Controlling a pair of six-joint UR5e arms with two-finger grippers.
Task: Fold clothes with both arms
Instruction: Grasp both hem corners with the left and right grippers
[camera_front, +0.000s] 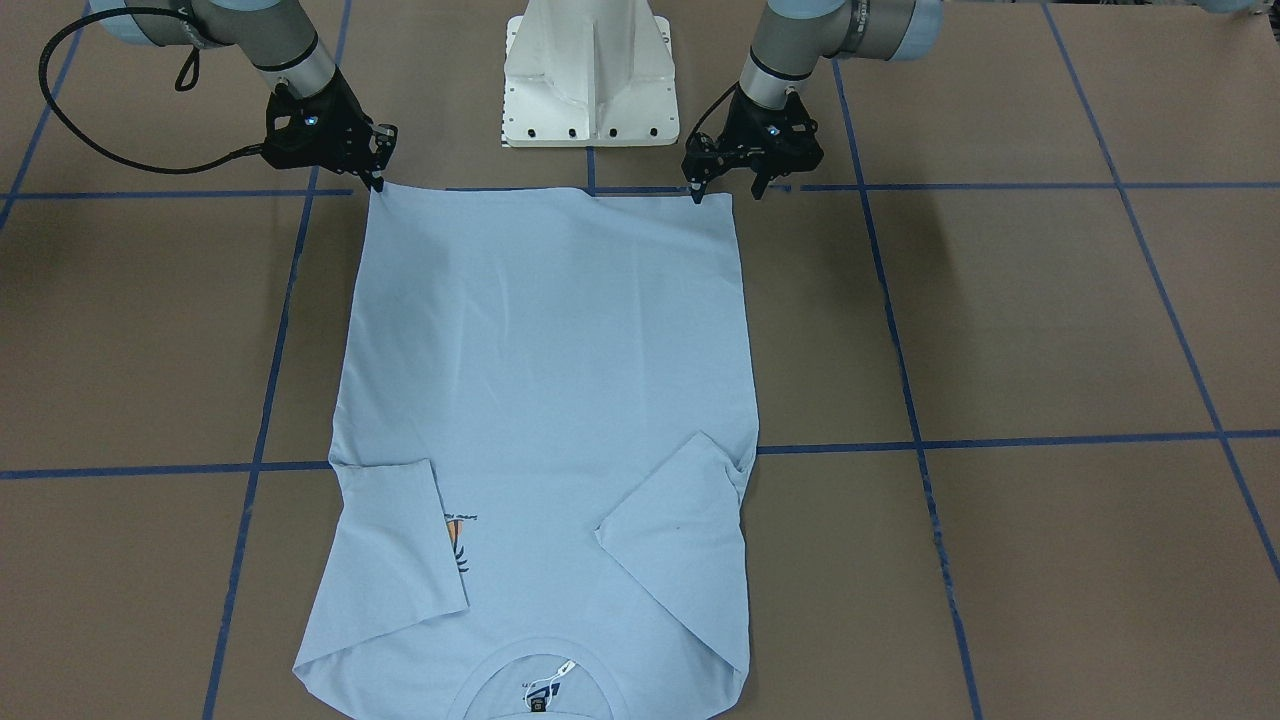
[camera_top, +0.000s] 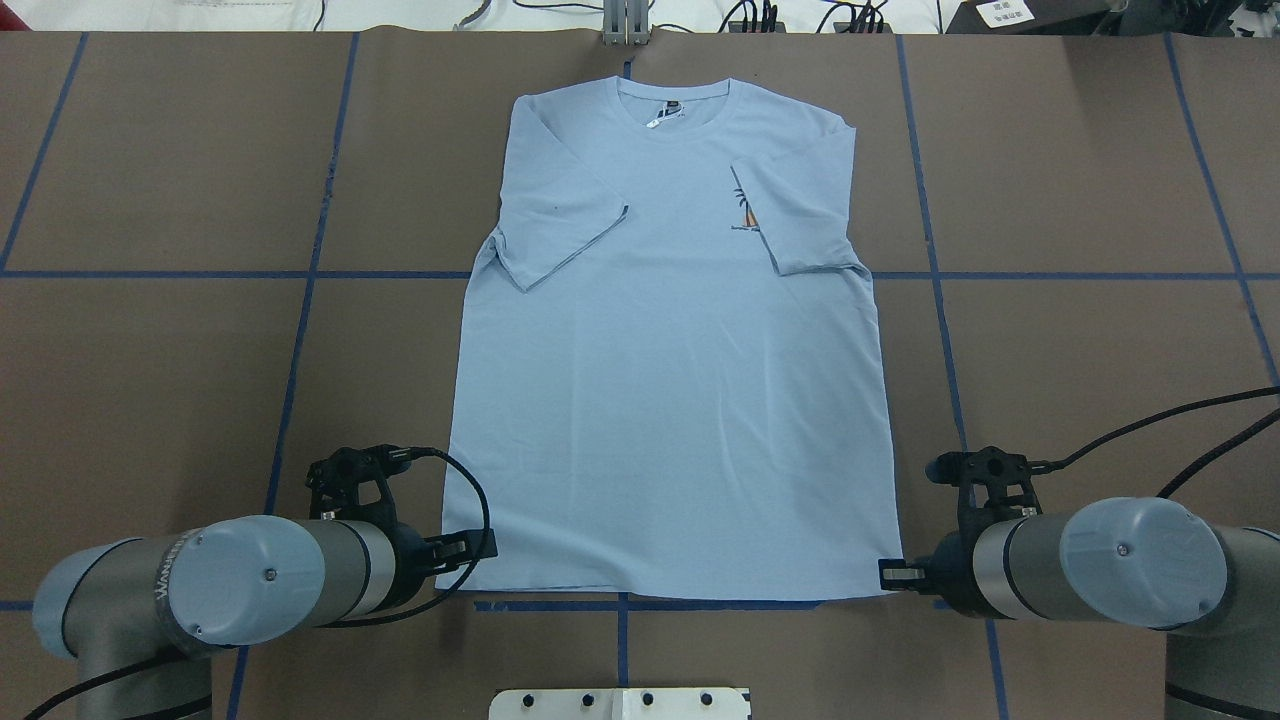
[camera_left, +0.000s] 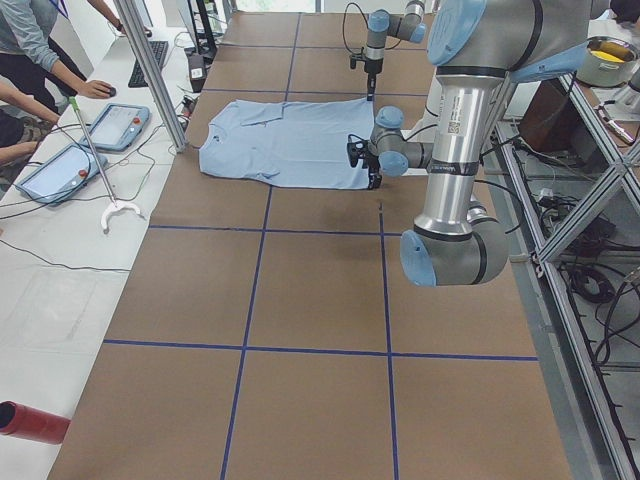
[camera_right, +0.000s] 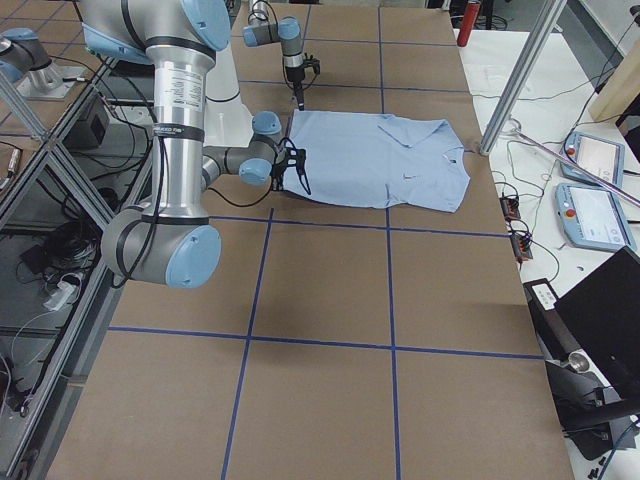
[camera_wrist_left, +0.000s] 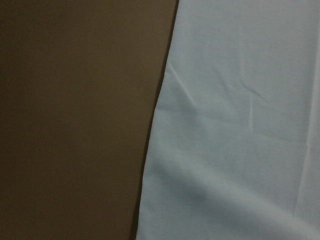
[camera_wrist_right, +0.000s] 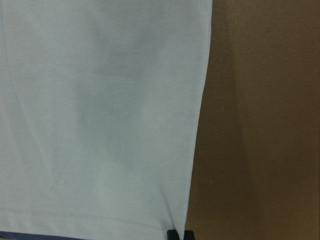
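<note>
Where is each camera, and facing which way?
Front: across the table, facing the base; right arm, left arm.
Overhead: behind the base, facing forward; both arms.
Left side: table's end; left arm nearest.
Right side: opposite end; right arm nearest.
Left wrist: down onto shirt edge; no arm.
Right wrist: likewise.
Shared: the shirt, everywhere.

Robotics lab, no question: a long bench papered brown and gridded in blue tape, the left arm and right arm rising by a white pedestal, aluminium frame posts at the edges, teach pendants lying on the white side table, and operators sitting right alongside.
</note>
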